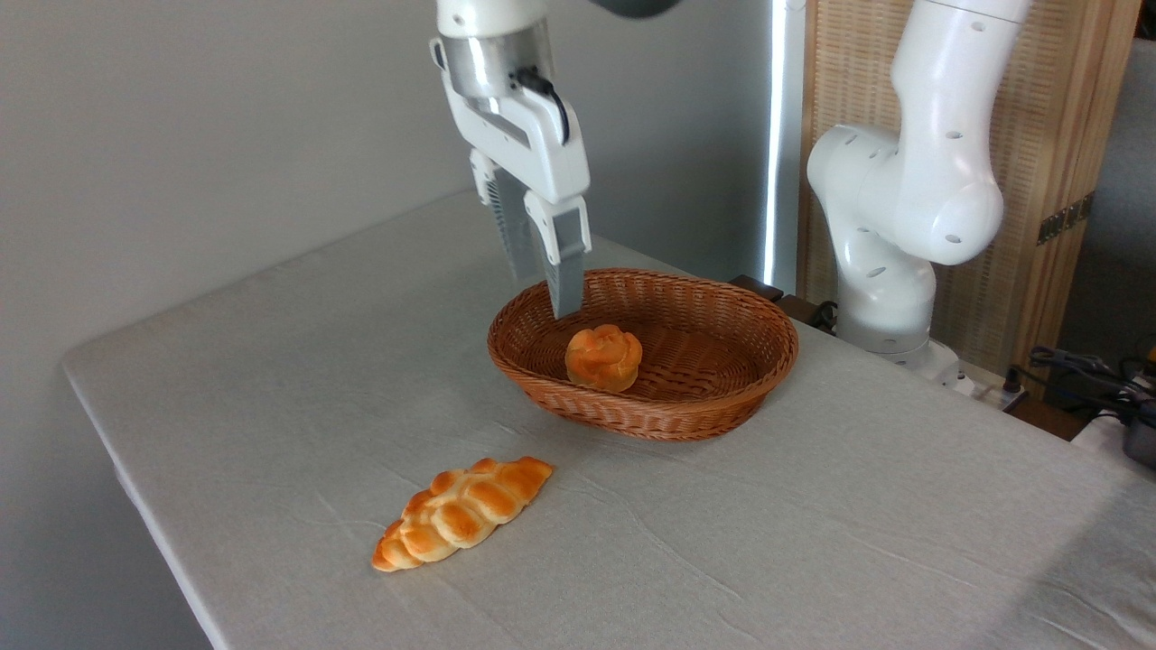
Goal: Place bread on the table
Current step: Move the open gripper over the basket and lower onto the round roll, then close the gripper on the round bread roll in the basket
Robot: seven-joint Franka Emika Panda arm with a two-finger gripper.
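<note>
Bread (603,357) is seen lying inside the wicker basket (722,397) on the table (271,361); the gripper (542,289) is held above the basket's left rim, its fingers spread wide and empty, apart from the bun

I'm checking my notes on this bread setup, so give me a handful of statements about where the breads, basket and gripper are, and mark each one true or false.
1. The round bun sits inside the wicker basket. True.
2. The gripper is clamped on the round bun. False: it hangs above the basket's left rim, holding nothing, with the bun below and to its right.
3. The braided loaf lies on the grey tablecloth, outside the basket. True.
4. The braided loaf touches the basket. False: bare cloth separates them.
5. The basket holds two breads. False: only the round bun is in it.
</note>
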